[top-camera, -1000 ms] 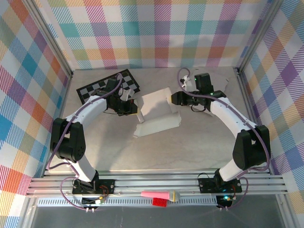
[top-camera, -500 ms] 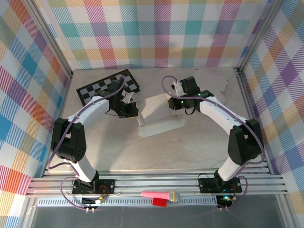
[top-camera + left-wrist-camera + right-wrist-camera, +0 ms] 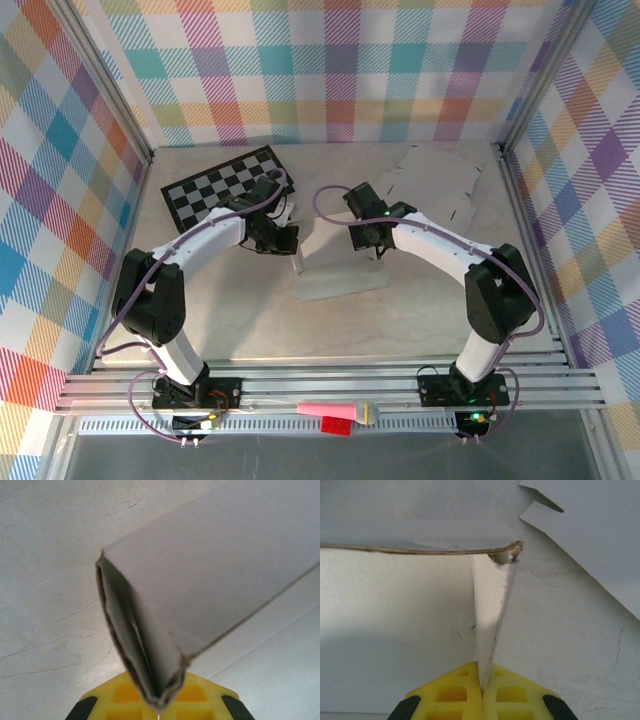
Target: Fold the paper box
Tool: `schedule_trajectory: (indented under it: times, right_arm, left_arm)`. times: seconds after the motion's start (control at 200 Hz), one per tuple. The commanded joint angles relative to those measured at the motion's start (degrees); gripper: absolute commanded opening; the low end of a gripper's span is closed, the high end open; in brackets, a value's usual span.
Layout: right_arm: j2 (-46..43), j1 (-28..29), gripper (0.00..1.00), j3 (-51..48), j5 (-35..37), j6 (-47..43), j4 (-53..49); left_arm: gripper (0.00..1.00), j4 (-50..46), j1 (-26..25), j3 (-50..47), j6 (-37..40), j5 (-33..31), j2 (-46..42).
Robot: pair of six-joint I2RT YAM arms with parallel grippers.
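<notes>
Pale marbled desk [image 3: 250,330], middle | white paper box [image 3: 340,278] lies between my pincers, long axis left-to-right | left pincer [image 3: 289,240] clamped on its left flap | right pincer [image 3: 364,240] clamped on its right flap

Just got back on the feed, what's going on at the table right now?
Both arms are working on the paper box in the middle of the table. The left claw is shut on a doubled-over flap at the box's left end, and the right claw is shut on a thin panel at its right end. The box is partly formed, not finished.
</notes>
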Motion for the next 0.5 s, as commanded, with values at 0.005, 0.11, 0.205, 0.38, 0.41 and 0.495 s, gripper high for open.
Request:
schedule_trajectory:
  times: [0.005, 0.11, 0.205, 0.38, 0.41, 0.495]
  right_arm:
    - [0.4, 0.9, 0.00, -1.7, -1.3, 4.1, -0.6]
    - [0.9, 0.9, 0.02, -3.4, -3.8, 3.7, 1.1]
    - [1.4, 0.9, 0.04, -4.8, -5.6, 3.3, 2.8]
    - [1.8, 0.7, 0.09, -7.5, -8.7, 3.2, 6.9]
    - [1.8, 0.7, 0.10, -7.7, -9.0, 3.1, 7.4]
    - [2.3, 0.4, 0.12, -8.0, -9.9, 3.0, 8.3]
  left_arm:
    - [0.00, 2.8, -2.4, -1.0, -1.1, -4.0, -1.3]
    - [0.00, 2.5, -3.7, -2.2, -1.1, -8.2, -1.3]
    - [0.00, 2.1, -5.3, -3.1, -1.1, -13.0, -1.3]
    - [0.00, 2.2, -6.3, -4.1, -1.5, -16.2, -0.5]
    - [0.00, 2.3, -6.4, -4.2, -1.5, -16.5, -0.4]
    - [0.00, 2.1, -6.7, -4.4, -1.4, -17.1, 0.1]
